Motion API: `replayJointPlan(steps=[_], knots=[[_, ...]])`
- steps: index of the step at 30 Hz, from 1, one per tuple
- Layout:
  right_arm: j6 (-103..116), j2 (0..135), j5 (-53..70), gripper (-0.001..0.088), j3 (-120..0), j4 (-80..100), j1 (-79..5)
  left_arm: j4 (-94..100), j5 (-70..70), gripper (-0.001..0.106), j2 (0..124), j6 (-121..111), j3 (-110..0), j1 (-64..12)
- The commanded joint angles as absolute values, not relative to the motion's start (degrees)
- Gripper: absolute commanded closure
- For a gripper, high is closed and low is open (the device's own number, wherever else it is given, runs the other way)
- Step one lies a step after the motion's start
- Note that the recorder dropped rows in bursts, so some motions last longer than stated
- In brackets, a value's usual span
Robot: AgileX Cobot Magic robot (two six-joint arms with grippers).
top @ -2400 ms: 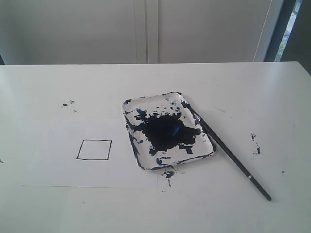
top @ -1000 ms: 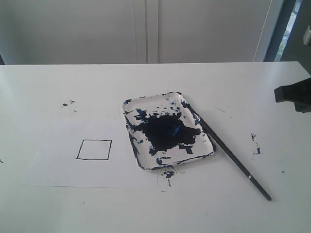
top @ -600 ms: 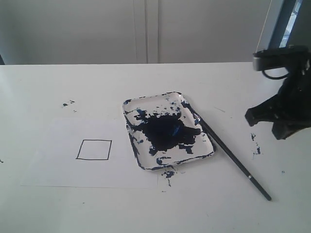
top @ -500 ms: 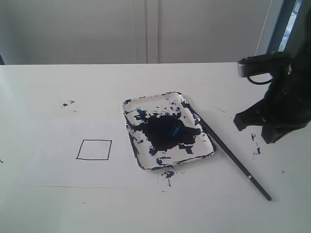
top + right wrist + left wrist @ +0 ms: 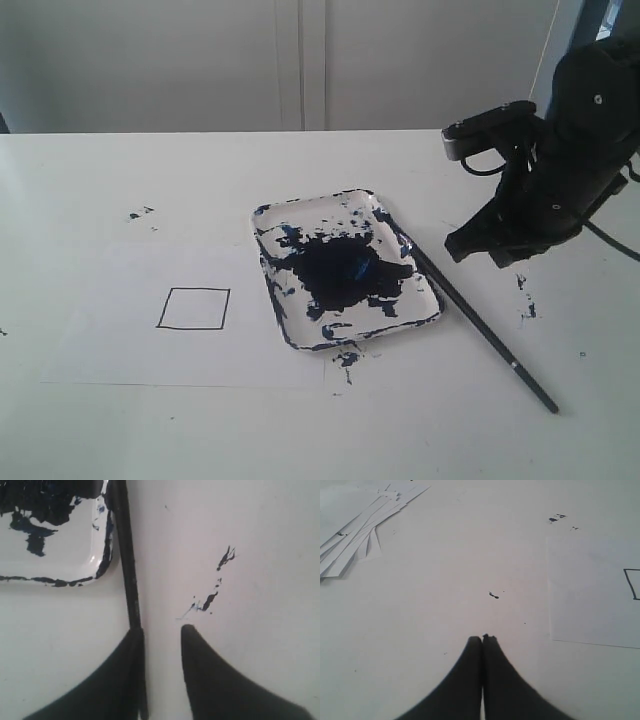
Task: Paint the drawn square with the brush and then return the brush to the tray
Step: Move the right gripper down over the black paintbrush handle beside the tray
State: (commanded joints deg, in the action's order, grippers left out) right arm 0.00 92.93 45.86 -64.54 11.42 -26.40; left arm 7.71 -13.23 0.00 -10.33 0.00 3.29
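Nothing done: drawn square (image 5: 193, 308) was blank, brush (image 5: 480, 325) lay ungrasped against tray (image 5: 320, 212); right gripper (image 5: 161, 629) fingers spread over brush, left gripper (image 5: 482, 638) fingers pressed together.

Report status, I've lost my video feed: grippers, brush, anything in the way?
Left gripper shut, empty. Right gripper open, over the brush, not gripping. Brush lies beside the tray, tip at its rim; drawn square unpainted. Nothing in the way.
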Motion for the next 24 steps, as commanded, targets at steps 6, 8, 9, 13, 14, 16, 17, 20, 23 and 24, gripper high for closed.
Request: replayJointPlan(steps=[6,8,9,13,14,16,17,20,23,24], knots=[[0.00,94.54,47.46,0.0242,-64.54,10.15,-26.40,7.71,-13.23,0.105,0.00,-10.33,0.00,3.29],[0.00,94.54,47.88,0.0242,-64.54,8.29,-26.40,7.71,-13.23,0.105,0.00,-10.33,0.00,3.29],[0.00,94.54,48.04,0.0242,-64.54,6.83,-26.40,7.71,-13.23,0.105,0.00,-10.33,0.00,3.29],[-0.61,95.62,48.04,0.0242,-64.54,4.89,-26.40,7.71,-13.23,0.105,0.00,-10.33,0.00,3.29],[-2.13,96.59,48.15,0.0242,-64.54,4.89,-26.40,7.71,-13.23,0.105,0.00,-10.33,0.00,3.29],[-3.52,97.87,48.02,0.0242,-64.54,4.89,-26.40,7.71,-13.23,0.105,0.00,-10.33,0.00,3.29],[-4.20,98.65,47.64,0.0242,-64.54,4.89,-26.40,7.71,-13.23,0.105,0.00,-10.33,0.00,3.29],[-4.78,101.02,46.62,0.0242,-64.54,4.89,-26.40,7.71,-13.23,0.105,0.00,-10.33,0.00,3.29],[-4.80,103.45,45.58,0.0242,-64.54,4.89,-26.40,7.71,-13.23,0.105,0.00,-10.33,0.00,3.29],[-4.88,104.26,45.33,0.0242,-64.54,5.06,-26.40,7.71,-13.23,0.105,0.00,-10.33,0.00,3.29]])
